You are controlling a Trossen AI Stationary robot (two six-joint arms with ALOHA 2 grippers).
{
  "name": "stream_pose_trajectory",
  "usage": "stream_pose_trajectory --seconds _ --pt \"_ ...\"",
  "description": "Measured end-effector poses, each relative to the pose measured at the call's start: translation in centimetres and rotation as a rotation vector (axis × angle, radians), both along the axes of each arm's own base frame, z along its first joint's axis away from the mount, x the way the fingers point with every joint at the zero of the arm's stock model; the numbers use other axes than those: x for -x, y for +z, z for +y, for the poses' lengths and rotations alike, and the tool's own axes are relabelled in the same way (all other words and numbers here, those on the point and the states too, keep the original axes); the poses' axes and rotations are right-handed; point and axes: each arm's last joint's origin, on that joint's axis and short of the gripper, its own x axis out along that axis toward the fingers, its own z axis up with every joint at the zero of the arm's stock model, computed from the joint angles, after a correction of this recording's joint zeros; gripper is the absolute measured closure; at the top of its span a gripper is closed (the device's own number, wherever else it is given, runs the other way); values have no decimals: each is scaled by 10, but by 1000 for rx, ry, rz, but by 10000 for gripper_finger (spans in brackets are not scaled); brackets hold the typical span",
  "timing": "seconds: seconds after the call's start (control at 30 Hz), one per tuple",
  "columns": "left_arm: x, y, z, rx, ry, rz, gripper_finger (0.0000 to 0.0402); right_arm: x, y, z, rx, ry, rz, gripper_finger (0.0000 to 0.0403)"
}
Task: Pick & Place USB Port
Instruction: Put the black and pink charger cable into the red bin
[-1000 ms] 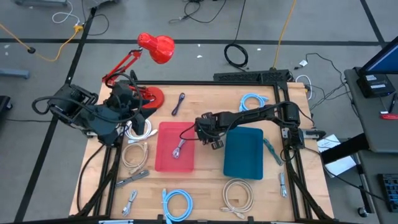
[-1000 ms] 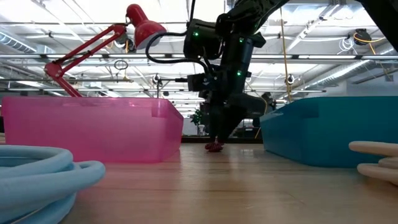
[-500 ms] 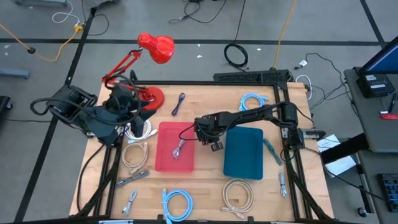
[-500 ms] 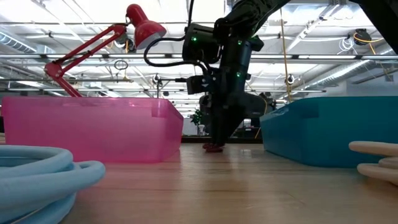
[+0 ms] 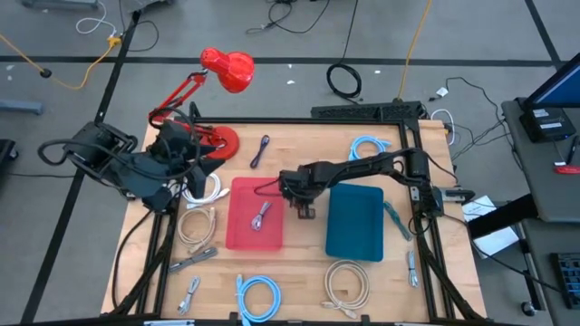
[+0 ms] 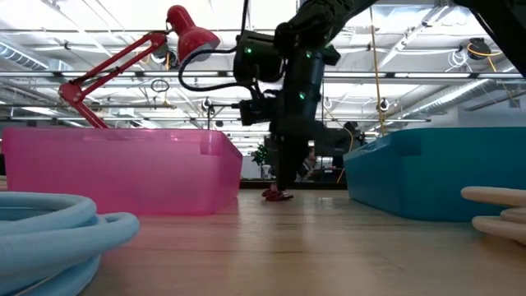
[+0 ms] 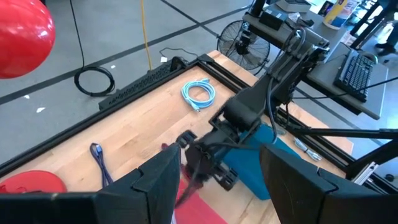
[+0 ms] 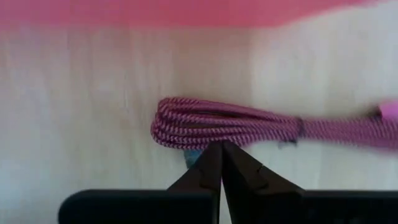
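Observation:
A coiled magenta braided USB cable lies on the wooden table in the gap between the pink bin and the teal bin. In the low view it shows as a small red bundle. My right gripper stands over it, pointing down, with its fingers shut at the bundle's edge. My left gripper waits open at the table's left side, near the red lamp's base. A grey cable lies inside the pink bin. My right gripper comes from above with its shut fingertips meeting at one long edge of the cable bundle, near its looped end. I cannot tell whether a strand is pinched between them. The bundle lies flat on the table.
A red desk lamp stands at the far left. A purple cable and a blue cable lie at the back. White coils, another blue coil and small connectors lie toward the near edge.
My right gripper has shifted a little toward the pink bin and stayed low at the magenta cable, and its fingers have shut. The left arm has kept still.

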Motion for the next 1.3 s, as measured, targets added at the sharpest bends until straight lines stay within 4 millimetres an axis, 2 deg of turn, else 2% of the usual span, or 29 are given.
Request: stream_pose_trajectory --seconds 0.07,0.17,0.33,0.5,0.77,1.0,1.13,1.3 --pt "0 0 0 -3 -1 1 179 -1 13 -5 -72 -151 9 402" --pt "0 0 0 -11 -6 5 179 -3 24 -9 -186 -267 1 402" --pt "0 0 0 -30 -4 7 179 -8 31 -11 -248 -436 -32 399" --pt "2 1 -4 -60 -9 -1 179 -3 30 -28 -244 -598 -14 394" --pt "5 -1 -14 -83 -24 -16 179 4 29 -54 -239 -751 7 313" --pt "3 -8 -22 -74 -35 -8 179 -2 32 -64 -297 -830 -78 236" --pt "2 -11 -25 -69 -29 -6 179 -4 33 -70 -328 -870 -113 208" --pt "1 -13 -26 -60 -22 -8 179 -13 39 -83 -368 -854 -260 195"
